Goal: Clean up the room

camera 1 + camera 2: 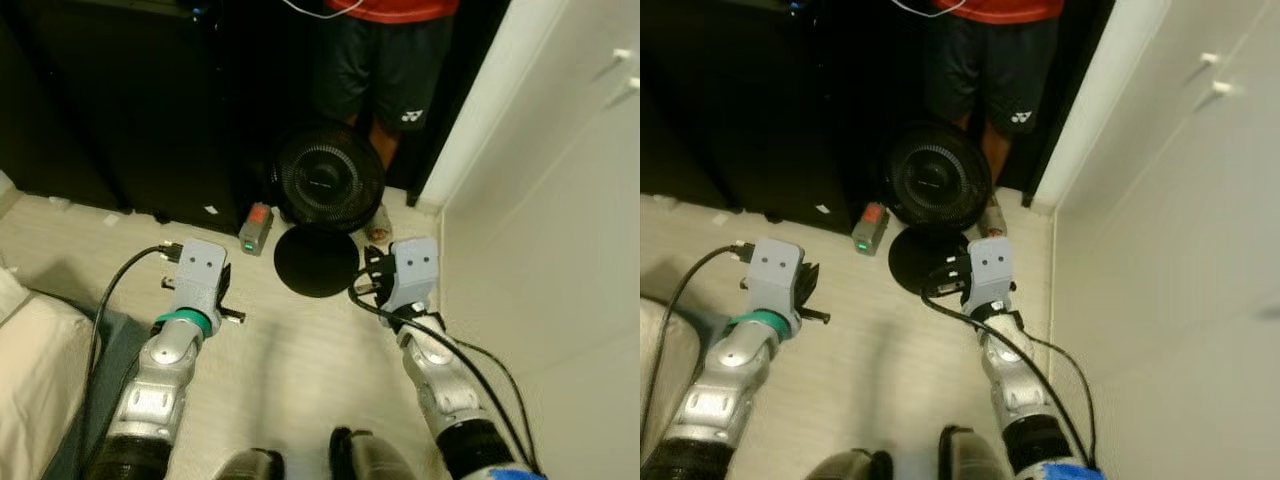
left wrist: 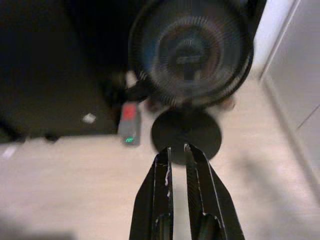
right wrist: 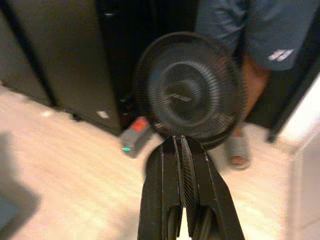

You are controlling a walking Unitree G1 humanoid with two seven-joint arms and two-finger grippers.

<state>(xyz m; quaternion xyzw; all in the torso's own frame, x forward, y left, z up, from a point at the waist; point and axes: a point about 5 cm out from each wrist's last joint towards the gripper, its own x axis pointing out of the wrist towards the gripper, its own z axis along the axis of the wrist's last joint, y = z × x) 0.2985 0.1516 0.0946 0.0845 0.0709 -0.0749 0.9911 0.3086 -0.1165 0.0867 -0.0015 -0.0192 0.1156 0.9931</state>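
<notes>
A person in dark shorts (image 1: 372, 70) is standing just behind the black fan (image 1: 328, 180). A grey battery pack is lying beside the fan's round base (image 1: 316, 261), glowing green.

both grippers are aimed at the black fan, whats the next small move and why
Probably step a little closer. The fan stands on its round base ahead of both grippers, and neither the left gripper nor the right gripper touches it; each has its fingers together. A person stands right behind it, so go slowly.
</notes>
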